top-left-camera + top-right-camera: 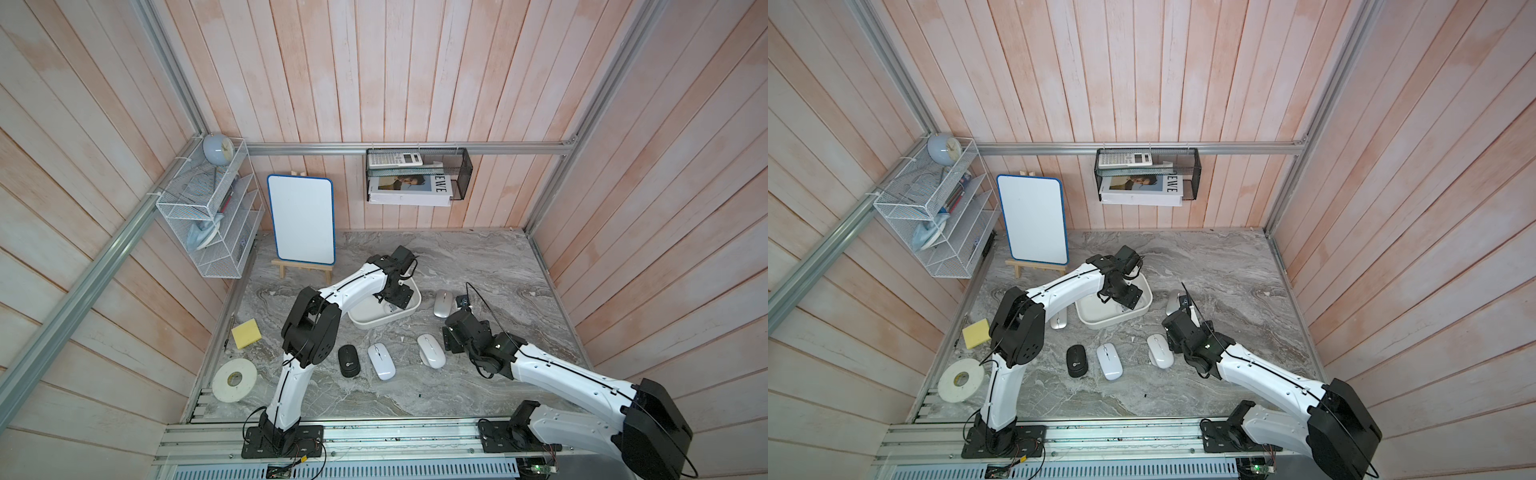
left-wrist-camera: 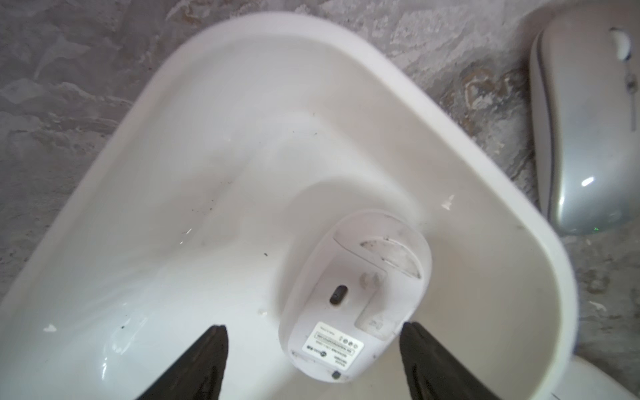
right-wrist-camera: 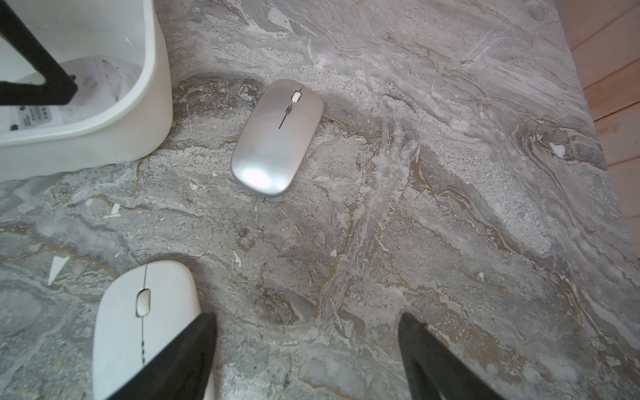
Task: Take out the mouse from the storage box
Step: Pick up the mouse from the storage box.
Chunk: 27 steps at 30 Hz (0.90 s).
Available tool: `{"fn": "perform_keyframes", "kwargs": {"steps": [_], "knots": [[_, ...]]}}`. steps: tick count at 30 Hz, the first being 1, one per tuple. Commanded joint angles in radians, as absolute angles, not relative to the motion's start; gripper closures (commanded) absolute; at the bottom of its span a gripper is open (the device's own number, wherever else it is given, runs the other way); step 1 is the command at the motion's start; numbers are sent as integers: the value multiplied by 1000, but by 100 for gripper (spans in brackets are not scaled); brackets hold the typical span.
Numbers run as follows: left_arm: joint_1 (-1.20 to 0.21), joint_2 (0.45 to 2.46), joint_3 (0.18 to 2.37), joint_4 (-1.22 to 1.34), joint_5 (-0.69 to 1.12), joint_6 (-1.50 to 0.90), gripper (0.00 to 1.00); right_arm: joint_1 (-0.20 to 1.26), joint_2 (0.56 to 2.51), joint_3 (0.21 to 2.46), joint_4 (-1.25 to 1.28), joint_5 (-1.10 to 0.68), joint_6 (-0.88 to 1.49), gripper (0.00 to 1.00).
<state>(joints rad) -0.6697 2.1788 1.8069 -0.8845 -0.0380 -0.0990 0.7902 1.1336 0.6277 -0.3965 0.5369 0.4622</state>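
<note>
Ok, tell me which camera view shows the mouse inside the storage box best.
The left wrist view: the mouse lies upside down in the storage box, whole underside clear. The right wrist view catches only part of it over the rim. In both top views the left gripper hides most of it.

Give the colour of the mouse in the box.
White mouse, best in the left wrist view.
</note>
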Motion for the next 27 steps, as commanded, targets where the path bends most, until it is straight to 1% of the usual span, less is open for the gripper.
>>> {"fn": "perform_keyframes", "kwargs": {"steps": [1,7,13,14,16,19,20,23,25,27], "knots": [[-667,2214,1844,-931,-9,-72,17,785,1144,647,-399,538,451,14],[-648,2265,1861,-942,12,-99,25,785,1148,648,-401,538,451,14],[-623,2255,1825,-879,22,-139,46,785,1149,650,-402,537,452,14],[-623,2249,1817,-867,18,-141,49,785,1150,650,-402,537,451,14],[-619,2241,1806,-854,16,-141,51,785,1150,649,-401,537,451,14],[-613,2242,1797,-852,23,-141,51,785,1150,650,-402,538,451,14],[-611,2244,1795,-852,25,-141,49,784,1150,649,-403,538,452,14],[-606,2251,1785,-843,41,-141,38,784,1150,650,-403,538,453,14],[-604,2256,1778,-833,58,-141,33,785,1151,650,-403,538,453,14],[-602,2264,1776,-827,71,-141,32,784,1151,650,-403,538,453,14]]}}
